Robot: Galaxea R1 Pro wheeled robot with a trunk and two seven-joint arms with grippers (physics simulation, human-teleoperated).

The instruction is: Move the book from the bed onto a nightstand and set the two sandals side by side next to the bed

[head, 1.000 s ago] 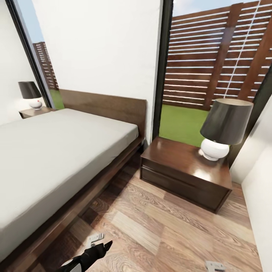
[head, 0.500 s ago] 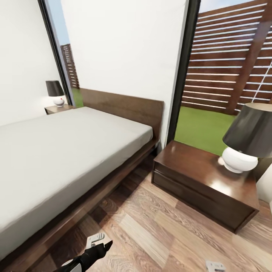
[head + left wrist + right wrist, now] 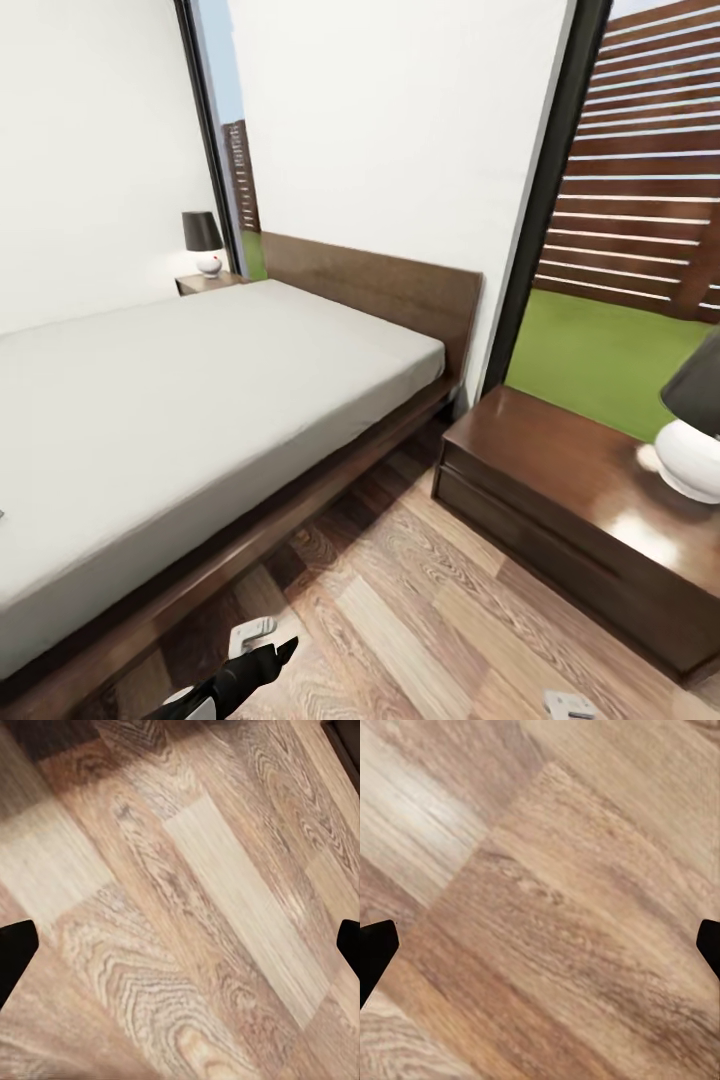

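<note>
The bed with its pale grey mattress, dark wood frame and brown headboard takes up the left of the head view. A glossy dark nightstand stands to its right, and a second nightstand sits far back beside the headboard. A corner of the book just shows on the bed at the left edge; the sandals are out of view. My left gripper hangs low over the floor near the bed frame; in the left wrist view it is open over bare planks. My right gripper is at the bottom edge; the right wrist view shows it open above the floor.
A white lamp with a dark shade stands on the near nightstand, a smaller lamp on the far one. A tall dark-framed glass door rises behind. Wood-plank floor runs between bed and nightstand.
The whole picture has shifted right, so the camera has turned left; more of the bed and left wall shows. Both grippers hold the same place in the view.
</note>
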